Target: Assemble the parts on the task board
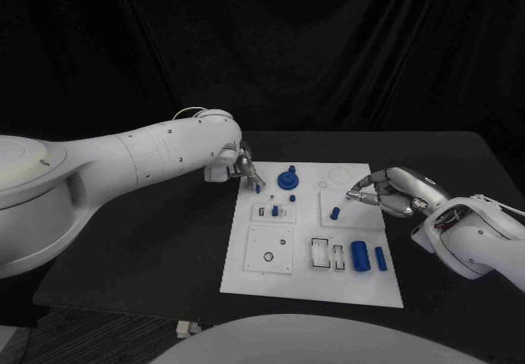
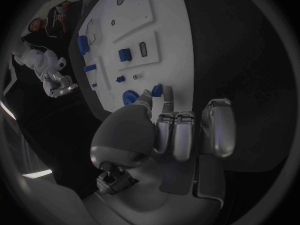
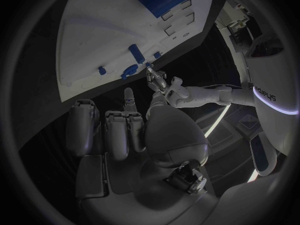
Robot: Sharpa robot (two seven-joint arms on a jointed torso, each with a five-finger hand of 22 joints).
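Note:
The white task board (image 1: 249, 282) lies mid-table with blue parts on it. A round blue knob (image 1: 287, 180) stands near its far edge, and a blue block (image 1: 334, 214) sits right of centre. Two long blue parts (image 1: 359, 255) lie near the front right. My left hand (image 1: 233, 165) is at the board's far left corner. Its thumb and a fingertip pinch a small blue peg (image 2: 157, 90) at the board's edge (image 2: 164, 45). My right hand (image 1: 386, 193) hovers over the board's right side with fingertips drawn together. Nothing shows between its fingers (image 3: 129, 96).
Small blue pegs (image 1: 293, 199) stand in the board's middle. A square plate with a hole (image 1: 270, 249) and open slots (image 1: 319, 252) take up the front part. Black table (image 1: 164, 243) surrounds the board.

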